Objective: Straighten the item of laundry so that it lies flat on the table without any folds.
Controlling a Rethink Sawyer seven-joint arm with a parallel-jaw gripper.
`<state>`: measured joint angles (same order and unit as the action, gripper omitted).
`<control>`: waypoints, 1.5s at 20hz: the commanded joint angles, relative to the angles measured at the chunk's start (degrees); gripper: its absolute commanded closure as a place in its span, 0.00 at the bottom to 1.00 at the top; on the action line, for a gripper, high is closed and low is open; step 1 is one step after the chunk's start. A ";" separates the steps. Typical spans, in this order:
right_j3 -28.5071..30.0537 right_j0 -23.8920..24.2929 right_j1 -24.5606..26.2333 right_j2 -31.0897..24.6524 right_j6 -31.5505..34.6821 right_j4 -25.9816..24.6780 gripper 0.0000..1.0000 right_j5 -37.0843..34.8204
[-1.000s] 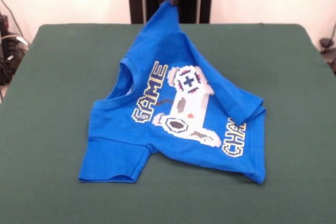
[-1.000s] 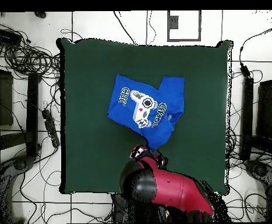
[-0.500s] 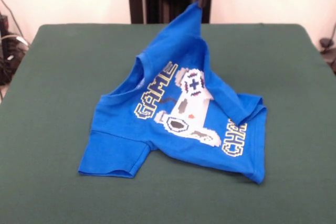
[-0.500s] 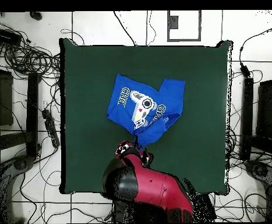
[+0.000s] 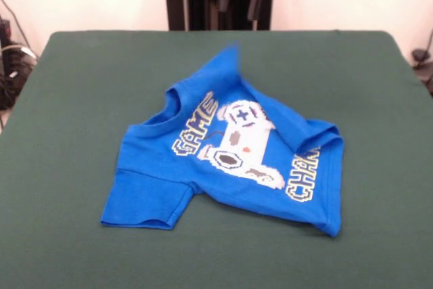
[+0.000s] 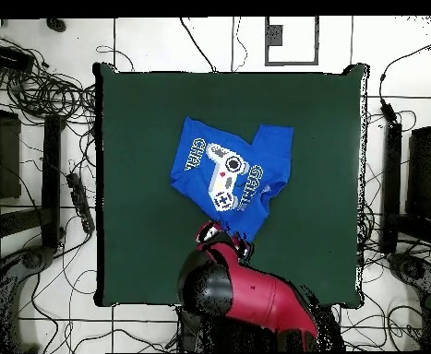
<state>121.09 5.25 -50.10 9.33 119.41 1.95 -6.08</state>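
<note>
Let go within the last half second: no more pinching of the blue T-shirt (image 5: 230, 153) by the claw (image 5: 239, 13), now seen with both fingers parted and empty, high at 12 o'clock in the front view, clear of the cloth. Half a second ago, held the shirt's far corner up in a taut peak; now finds that corner still falling toward the bench (image 5: 81, 99), pointing toward 12 o'clock.

Places the shirt around the middle of the bench in the front view, print upward, one sleeve spread flat toward 7 o'clock. From overhead, puts the shirt (image 6: 230, 175) near the centre of the bench (image 6: 145, 120), with the red arm (image 6: 246, 295) just off its 6 o'clock tip and hiding the claw there.

Judged against the task: only partly done. Leaves a thick fold running from the print toward 3 o'clock in the front view, doubled over and covering part of the yellow lettering. Probably calls for another pinch at that folded edge and a pull outward toward 3 o'clock.
</note>
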 commanded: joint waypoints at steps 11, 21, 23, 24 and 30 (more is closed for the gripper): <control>0.91 2.30 -0.98 -6.47 6.10 1.91 0.00 -8.80; -17.24 -3.90 3.39 -3.28 7.52 2.90 0.00 -23.81; -18.63 -4.06 4.13 -3.73 8.17 3.30 0.00 -25.35; -19.81 -4.42 5.00 -3.73 8.45 3.29 0.00 -26.29; -22.01 -4.96 9.53 -5.69 9.46 4.86 0.00 -23.75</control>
<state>104.55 2.06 -47.63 9.59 119.41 3.51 -26.17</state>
